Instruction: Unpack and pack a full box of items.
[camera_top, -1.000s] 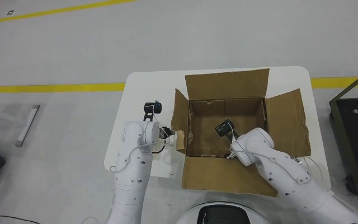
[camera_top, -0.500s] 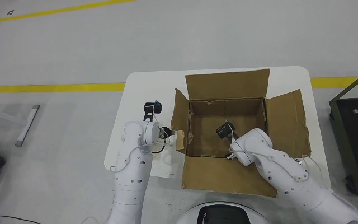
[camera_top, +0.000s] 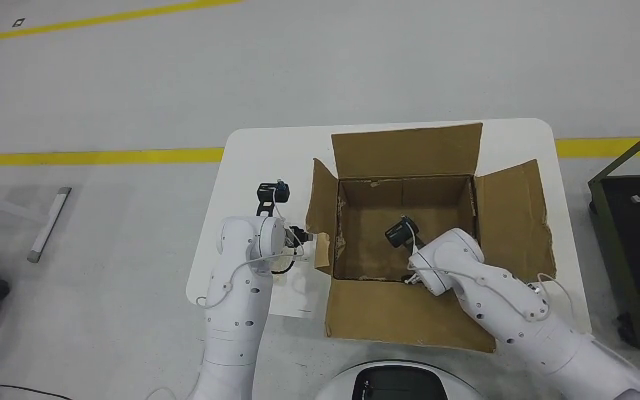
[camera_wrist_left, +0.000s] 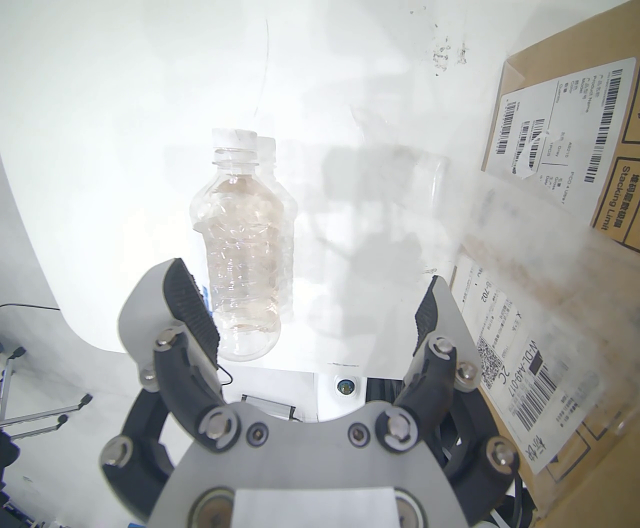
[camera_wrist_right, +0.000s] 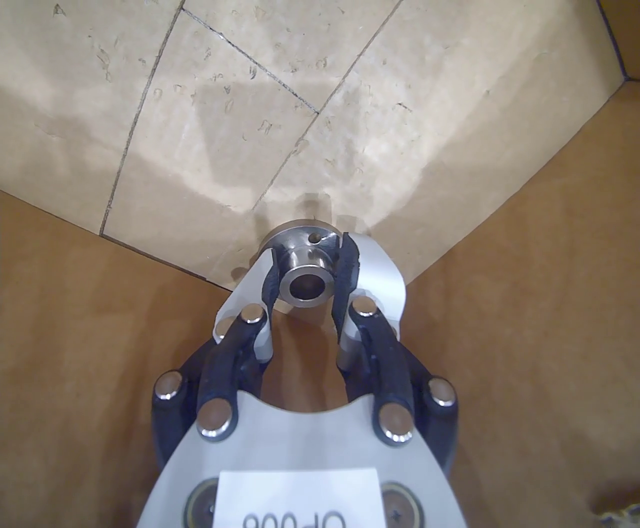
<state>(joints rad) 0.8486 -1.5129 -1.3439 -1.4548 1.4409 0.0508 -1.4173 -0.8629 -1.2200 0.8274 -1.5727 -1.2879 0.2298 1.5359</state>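
While the right arm (camera_top: 470, 275) dips into the open cardboard box (camera_top: 405, 150) on the white table (camera_top: 260, 160), the left arm (camera_top: 245, 275) stands just outside the box's left wall, seen from above. The right wrist hides its fingers and whatever lies beneath them.

From the left wrist, a clear plastic bottle (camera_wrist_left: 240, 240) lies on its side on the table, white cap on, with its shadow showing just beside it. The box's labelled outer wall rises alongside, and a blurred translucent strip (camera_wrist_left: 525, 250) crosses in front of it, too hazy to identify. The left gripper (camera_wrist_left: 307, 290) is spread wide and holds nothing. One pad sits in front of the bottle's base, but contact cannot be judged.

From the right wrist, the right gripper (camera_wrist_right: 310, 250) is pinched on a small metal bushing (camera_wrist_right: 295, 260), low over the box's pale floor and close to a brown side wall. Whether the bushing rests on the floor is unclear.
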